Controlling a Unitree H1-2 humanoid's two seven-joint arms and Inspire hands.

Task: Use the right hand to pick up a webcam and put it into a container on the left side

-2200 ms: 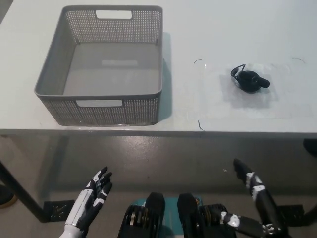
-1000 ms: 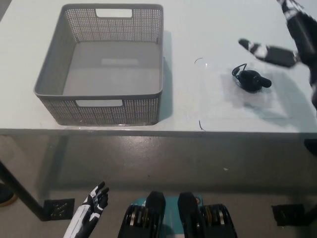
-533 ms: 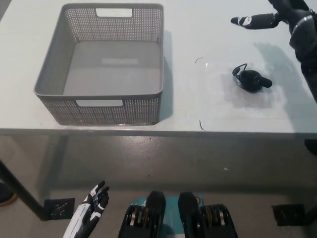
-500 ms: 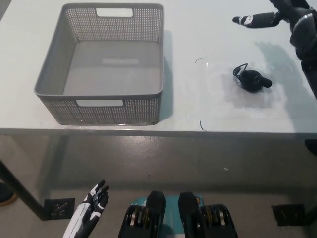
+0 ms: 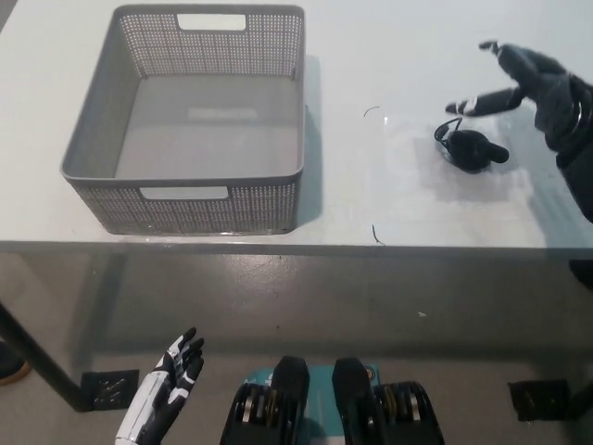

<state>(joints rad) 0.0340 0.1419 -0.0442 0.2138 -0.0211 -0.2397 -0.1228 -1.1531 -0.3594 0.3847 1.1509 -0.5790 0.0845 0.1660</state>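
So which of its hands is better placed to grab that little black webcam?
The right hand: it hovers open just above the webcam on the table. The left hand hangs low below the table edge, far away.

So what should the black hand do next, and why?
Probably lower onto the webcam and close around it. The right hand hovers open just above and behind it, touching nothing, and the grey basket is empty. The left hand rests low.
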